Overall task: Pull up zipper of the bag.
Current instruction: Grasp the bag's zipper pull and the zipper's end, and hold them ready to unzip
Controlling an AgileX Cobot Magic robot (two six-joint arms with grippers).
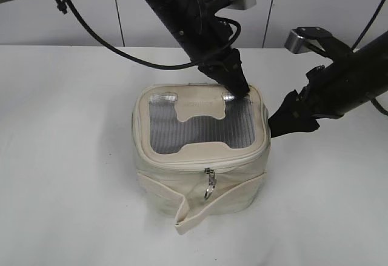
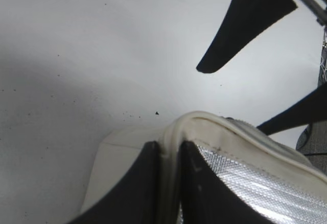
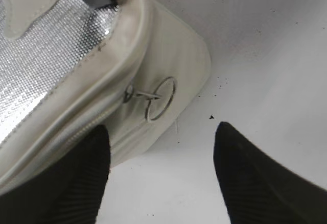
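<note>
The cream bag (image 1: 182, 184) stands on the white table, its grey mesh top (image 1: 182, 134) facing up. The zipper (image 1: 176, 163) runs round the top rim, and a silver pull tab with a ring (image 1: 209, 184) hangs at the front. My left gripper (image 1: 237, 90) is shut on the bag's far right top rim; in the left wrist view (image 2: 168, 146) its fingers pinch the cream rim (image 2: 225, 132). My right gripper (image 1: 280, 119) is open and empty beside the bag's right side. In the right wrist view its fingers (image 3: 161, 147) sit just below a second pull tab with a ring (image 3: 159, 98), apart from it.
The flat cream strap (image 1: 185, 208) wraps the bag's front and sticks out at the bottom. White table (image 1: 66, 157) lies all around the bag. A grey panelled wall (image 1: 73, 23) stands behind. The right gripper's fingers show in the left wrist view (image 2: 245, 25).
</note>
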